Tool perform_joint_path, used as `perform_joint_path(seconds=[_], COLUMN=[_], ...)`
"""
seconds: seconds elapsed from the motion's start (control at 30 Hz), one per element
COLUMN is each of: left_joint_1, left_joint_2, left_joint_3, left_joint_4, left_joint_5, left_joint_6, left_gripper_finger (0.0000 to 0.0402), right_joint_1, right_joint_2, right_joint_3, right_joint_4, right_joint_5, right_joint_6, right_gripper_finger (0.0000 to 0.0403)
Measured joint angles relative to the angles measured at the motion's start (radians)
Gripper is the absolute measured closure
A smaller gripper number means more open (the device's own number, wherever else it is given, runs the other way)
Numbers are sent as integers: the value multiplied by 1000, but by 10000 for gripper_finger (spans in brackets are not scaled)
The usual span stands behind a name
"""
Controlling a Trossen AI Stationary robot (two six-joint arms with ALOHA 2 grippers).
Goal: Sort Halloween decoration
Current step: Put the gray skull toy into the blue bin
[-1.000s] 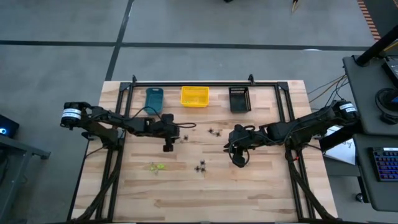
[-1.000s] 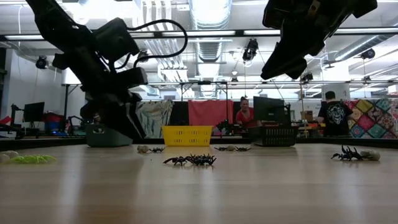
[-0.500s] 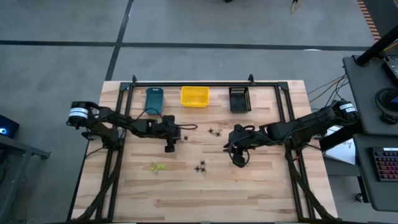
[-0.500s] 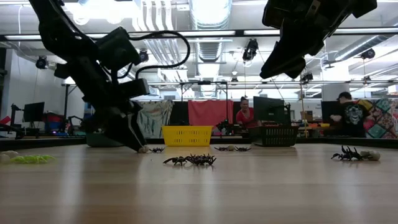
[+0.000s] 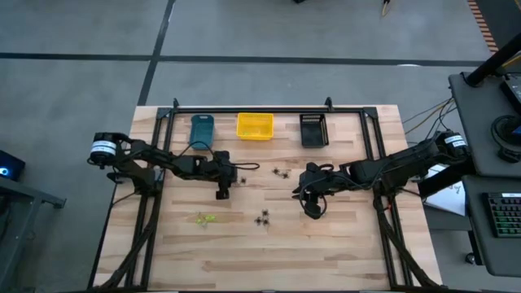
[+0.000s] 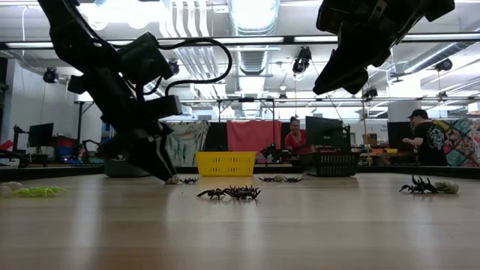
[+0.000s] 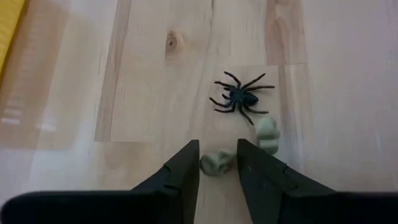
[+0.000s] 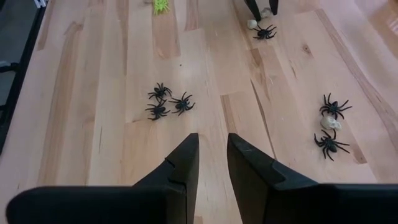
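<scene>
The Halloween decoration lies scattered on the wooden table. In the left wrist view a black spider [image 7: 239,98] and a pale lump [image 7: 267,134] lie just past another pale trinket [image 7: 216,163], which my left gripper [image 7: 217,167] is shut on at table level [image 6: 169,178]. A cluster of black spiders [image 8: 165,102] lies mid-table, two more with a pale piece [image 8: 329,127] lie farther off, and a yellow-green one [image 5: 205,218] rests toward the near left. My right gripper [image 8: 212,149] hangs open well above the table [image 6: 324,86], with nothing between its fingers. My left gripper has the pale trinket's two sides [image 7: 205,163] between its fingertips [image 7: 191,165], one finger on either side. The fingers slant down at it from the table's left. The trinket rests on the table top.
Three bins stand in a row at the far edge: teal [image 5: 202,130], yellow [image 5: 255,125] and black [image 5: 313,129]. A black metal frame [image 5: 252,108] runs around the work area. People and screens show in the room beyond the table.
My left gripper has sunk from a little above the table until its fingertips stand at the table top beside the pale trinket and the black spider. My right gripper has kept still.
</scene>
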Motion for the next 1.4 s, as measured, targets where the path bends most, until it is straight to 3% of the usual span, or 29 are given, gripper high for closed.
perform_joint_path(seconds=[0.33, 0.53, 0.8, 0.93, 1.13, 1.4], left_joint_1=[1, 1, 19, 64, 264, 650], left_joint_2=[-15, -55, -236, -353, -458, -399], left_joint_3=[-1, -2, 69, 120, 195, 222], left_joint_4=[-19, -43, -236, -377, -501, -589], left_joint_5=[-9, -8, -7, -87, -132, -55], left_joint_6=[-9, -18, -21, -4, 9, -25], left_gripper_finger=[392, 395, 395, 395, 396, 398], right_joint_1=[0, 0, 0, 0, 0, 0], right_joint_2=[0, 0, 0, 0, 0, 0], right_joint_3=[0, 0, 0, 0, 0, 0], right_joint_4=[5, 6, 17, 28, 31, 32], right_joint_5=[0, 0, 0, 0, 0, 0], right_joint_6=[1, 1, 1, 1, 1, 2], right_gripper_finger=[328, 328, 328, 328, 328, 328])
